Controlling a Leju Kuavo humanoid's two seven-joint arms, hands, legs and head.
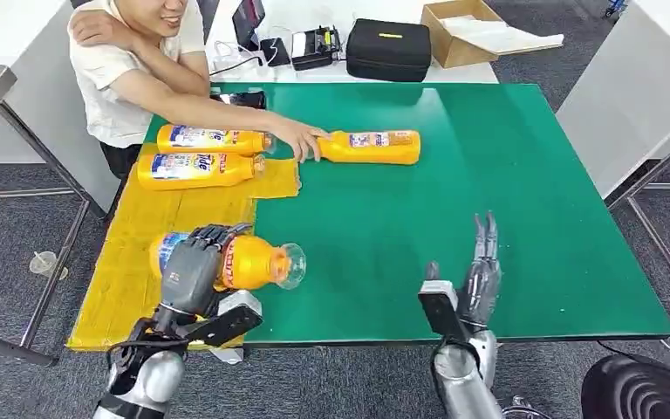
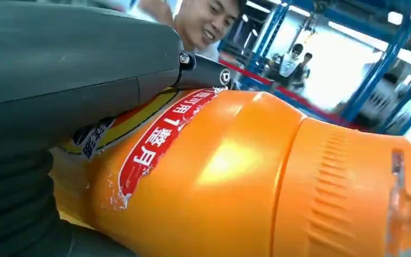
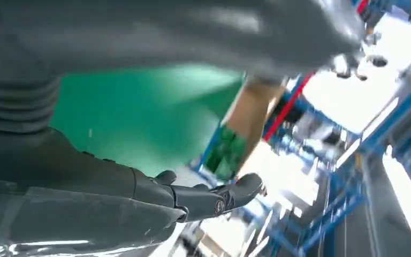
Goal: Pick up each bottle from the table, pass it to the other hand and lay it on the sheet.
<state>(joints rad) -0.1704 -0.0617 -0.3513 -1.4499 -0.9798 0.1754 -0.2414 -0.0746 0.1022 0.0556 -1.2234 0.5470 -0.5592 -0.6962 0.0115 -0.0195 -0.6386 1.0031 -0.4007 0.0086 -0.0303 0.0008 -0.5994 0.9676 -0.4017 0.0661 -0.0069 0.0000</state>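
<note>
Orange plastic bottles, four by my count: two lie on the yellow sheet (image 1: 122,271), one under a person's hand (image 1: 301,140) on the green surface (image 1: 488,218). My left robot hand (image 1: 194,266) grips the fourth bottle (image 1: 253,262) over the sheet's edge; right robot hand (image 1: 480,275) is open, fingers straight.

Red label band on the orange bottle (image 2: 219,176) held in the left hand (image 2: 59,91) carried white Chinese characters; "月" and "用" were readable in the left wrist view, the rest was partly hidden or scuffed. On the yellow sheet (image 1: 131,271) at far left, the nearer lying bottle (image 1: 199,169) had a mainly white label with blue letters, roughly "Yale", not sharp. Labels on the farther bottle (image 1: 214,139) and the bottle under the person's hand (image 1: 375,146) were too small to read.
</note>
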